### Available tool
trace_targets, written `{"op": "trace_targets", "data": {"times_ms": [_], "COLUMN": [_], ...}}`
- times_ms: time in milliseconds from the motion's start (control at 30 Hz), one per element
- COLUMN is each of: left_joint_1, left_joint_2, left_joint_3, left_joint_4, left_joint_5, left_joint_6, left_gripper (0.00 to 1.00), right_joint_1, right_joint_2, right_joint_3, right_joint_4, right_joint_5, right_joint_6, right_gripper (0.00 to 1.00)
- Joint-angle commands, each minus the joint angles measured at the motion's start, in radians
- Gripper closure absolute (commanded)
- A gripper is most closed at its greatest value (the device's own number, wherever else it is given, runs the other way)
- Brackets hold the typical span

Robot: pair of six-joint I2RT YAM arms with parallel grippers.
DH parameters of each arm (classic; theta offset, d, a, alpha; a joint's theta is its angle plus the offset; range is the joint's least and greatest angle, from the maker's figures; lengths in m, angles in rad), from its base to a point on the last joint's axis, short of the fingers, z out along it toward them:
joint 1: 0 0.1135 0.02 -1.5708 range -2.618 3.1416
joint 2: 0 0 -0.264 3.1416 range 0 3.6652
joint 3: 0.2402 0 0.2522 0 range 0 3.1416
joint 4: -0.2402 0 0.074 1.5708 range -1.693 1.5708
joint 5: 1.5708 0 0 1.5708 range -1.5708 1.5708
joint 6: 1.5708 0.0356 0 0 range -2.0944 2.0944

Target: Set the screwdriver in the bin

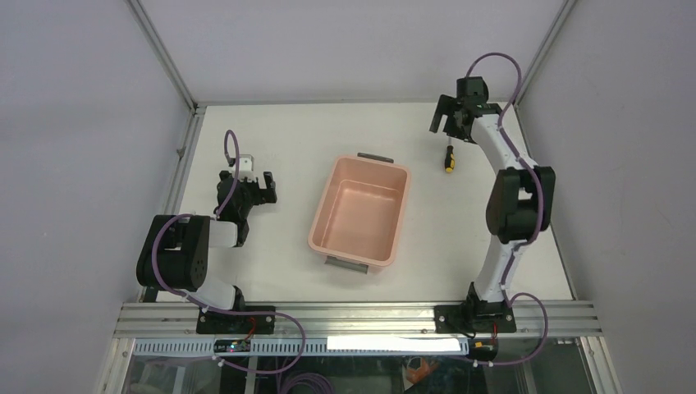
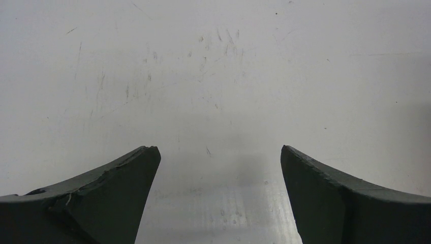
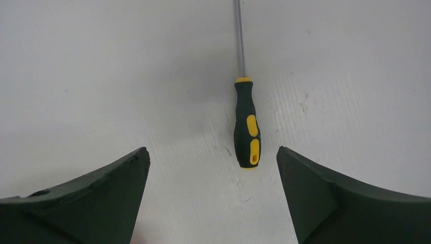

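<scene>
On the left, the left hand (image 1: 263, 187) hangs low over the table (image 1: 287, 139), fingers apart, holding nothing. In the middle sits the bin (image 1: 324, 205), and there's nothing in it. Just off its far right corner the screwdriver (image 1: 448, 158) lies flat on the table, outside the bin. The right hand (image 1: 450, 123) hovers by it with fingers wide apart, and its wrist view shows the handle lined up in the gap, not gripped. Nothing's done yet: grasp, carry and drop all remain.
</scene>
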Motion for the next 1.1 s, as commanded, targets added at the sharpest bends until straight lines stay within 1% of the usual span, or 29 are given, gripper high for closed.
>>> {"op": "trace_targets", "data": {"times_ms": [0, 100, 233, 367, 433, 467, 533, 633, 700, 867, 1067], "left_joint_1": [-0.007, -0.008, -0.007, -0.008, -0.008, -0.008, -0.008, -0.009, -0.008, -0.008, -0.007], "left_joint_2": [-0.027, -0.028, -0.027, -0.028, -0.027, -0.027, -0.027, -0.028, -0.028, -0.027, -0.027], "left_joint_3": [0.000, 0.001, 0.001, 0.001, 0.001, 0.001, 0.001, 0.001, 0.001, 0.001, 0.001], "left_joint_4": [0.027, 0.027, 0.027, 0.027, 0.027, 0.027, 0.027, 0.027, 0.027, 0.027, 0.027], "left_joint_5": [0.007, 0.007, 0.008, 0.007, 0.006, 0.007, 0.008, 0.007, 0.007, 0.007, 0.007], "left_joint_6": [-0.016, -0.016, -0.016, -0.016, -0.016, -0.016, -0.016, -0.016, -0.016, -0.016, -0.016], "left_gripper": [0.01, 0.01, 0.01, 0.01, 0.01, 0.01, 0.01, 0.01, 0.01, 0.01, 0.01], "right_joint_1": [-0.040, -0.055, -0.056, -0.067, -0.076, -0.079, -0.083, -0.083, -0.083, -0.083, -0.073], "right_joint_2": [0.162, 0.282, 0.398, 0.430, 0.435, 0.437, 0.439, 0.426, 0.394, 0.256, 0.081], "right_joint_3": [0.181, 0.277, 0.328, 0.301, 0.277, 0.272, 0.269, 0.306, 0.335, 0.379, 0.392], "right_joint_4": [-0.197, -0.249, -0.294, -0.278, -0.256, -0.252, -0.249, -0.284, -0.315, -0.424, -0.538], "right_joint_5": [-0.017, -0.030, 0.009, 0.001, -0.018, -0.025, -0.040, -0.062, -0.073, -0.022, -0.039], "right_joint_6": [-0.021, -0.016, -0.019, -0.002, 0.004, 0.004, -0.005, -0.037, -0.055, -0.062, -0.010], "right_gripper": [0.01, 0.01, 0.04, 0.13, 0.24, 0.33, 0.52, 0.86, 1.00, 1.00, 1.00]}}
